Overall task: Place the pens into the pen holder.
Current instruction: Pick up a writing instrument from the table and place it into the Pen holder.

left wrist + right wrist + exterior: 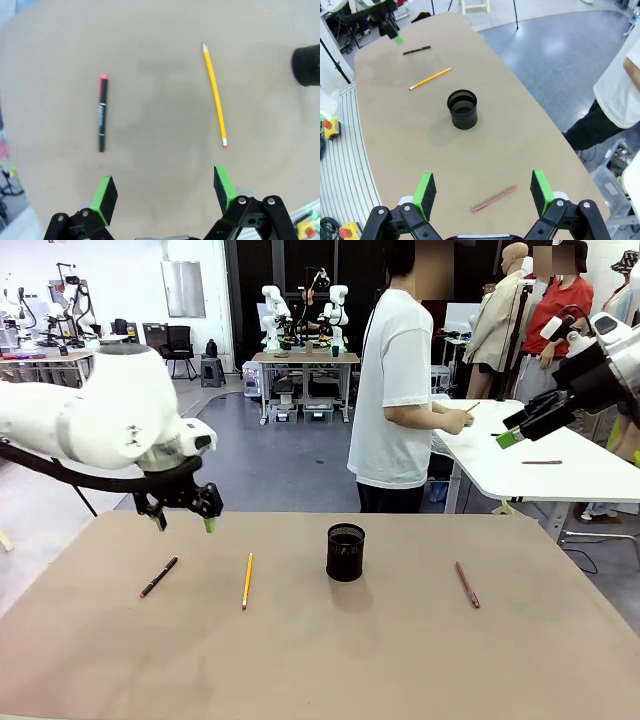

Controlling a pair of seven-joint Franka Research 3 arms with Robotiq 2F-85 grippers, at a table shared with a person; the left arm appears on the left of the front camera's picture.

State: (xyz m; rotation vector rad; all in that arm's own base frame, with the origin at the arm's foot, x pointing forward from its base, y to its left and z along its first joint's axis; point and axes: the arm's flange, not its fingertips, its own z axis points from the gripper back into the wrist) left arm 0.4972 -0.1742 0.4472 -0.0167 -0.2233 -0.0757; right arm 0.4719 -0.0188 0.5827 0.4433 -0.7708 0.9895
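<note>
Three pens lie flat on the tan table [320, 660]. The black pen with a red tip [159, 576] [102, 113] [417, 50] is at the left. The yellow-orange pencil [247, 580] [215, 95] [430, 78] lies between it and the black mesh pen holder [346, 552] [306, 65] [462, 109], which stands upright at the middle. The dark red pen [467, 584] [494, 199] rests to the holder's right. My left gripper [182, 520] [165, 190] hangs open above the table's far left, over the gap between black pen and pencil. My right gripper [515, 432] [482, 190] is open, raised high at the right, empty.
A person in a white shirt [400, 390] stands beyond the table's far edge, turned toward a white side table [540, 455] at the right. The near half of the tan table is bare.
</note>
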